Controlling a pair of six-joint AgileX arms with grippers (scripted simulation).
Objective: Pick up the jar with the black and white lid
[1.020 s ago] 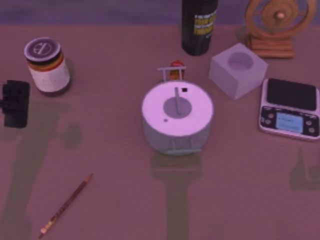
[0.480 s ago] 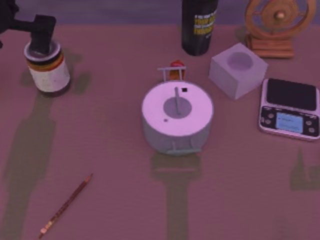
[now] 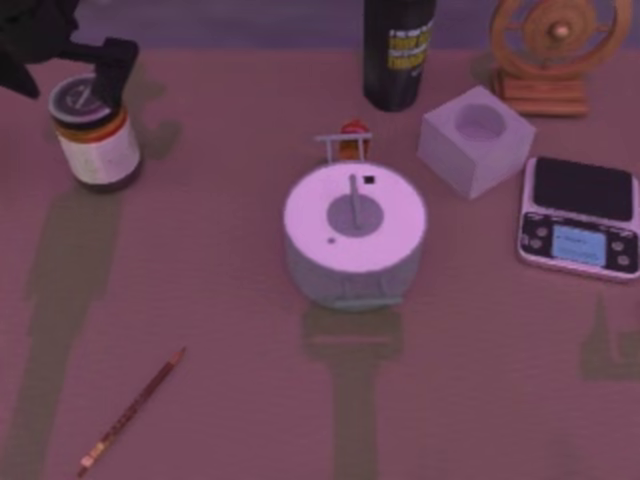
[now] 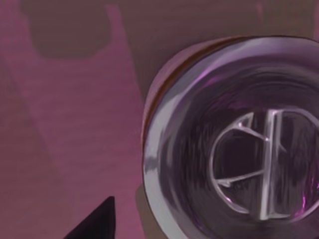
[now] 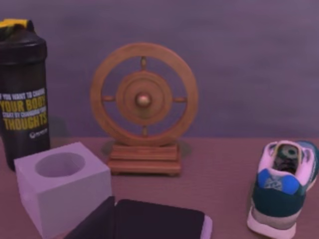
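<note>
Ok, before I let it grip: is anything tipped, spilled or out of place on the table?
Nothing stands out. The jar with the black and white lid stands upright at the table's far left with its lid on, under the left gripper. The black bottle, wooden wheel and scale sit upright and undisturbed; the pencil lies flat.

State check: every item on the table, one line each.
jar: upright, lid on, on table
left hand: over jar lid, grip unclear
black bottle: upright
pencil: lying flat
scale: flat, nothing on it
shoe: upright
</note>
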